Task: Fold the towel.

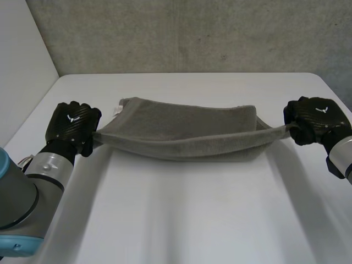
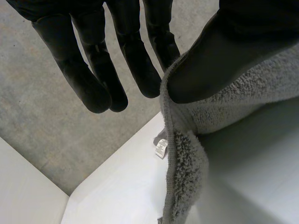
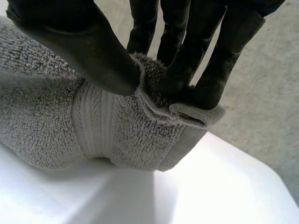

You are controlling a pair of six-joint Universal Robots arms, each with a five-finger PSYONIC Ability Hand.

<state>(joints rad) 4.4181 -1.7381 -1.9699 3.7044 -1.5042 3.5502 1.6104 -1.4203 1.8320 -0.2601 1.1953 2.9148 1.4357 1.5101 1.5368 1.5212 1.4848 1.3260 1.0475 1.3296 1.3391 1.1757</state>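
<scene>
Head view: the grey towel (image 1: 181,135) is stretched between the left hand (image 1: 74,125) and the right hand (image 1: 314,116), each holding one end of its near edge. The middle sags toward the white table (image 1: 192,220); the far part seems to lie on the table, with a small label (image 1: 116,110) at its far left corner.

Left wrist view: the towel's edge runs up between the left thumb (image 2: 224,60) and the nearest finger and is pinched there. The other fingers (image 2: 93,74) are straight and clear of the cloth, and the cloth hangs loosely below the pinch.

Right wrist view: the right thumb (image 3: 93,51) and the fingertips (image 3: 210,79) press together on a bunched corner, just beside the woven band (image 3: 96,123); this hold looks the deeper of the two.

The likeliest failure, as I judge it, is on the left. That pinch takes only a thin strip of hem, so pulling the arms further apart, or a quick swing, could draw the edge out and drop that end. The sag is a second risk: if the held edge is laid down slack, the layers may wrinkle or land askew.
</scene>
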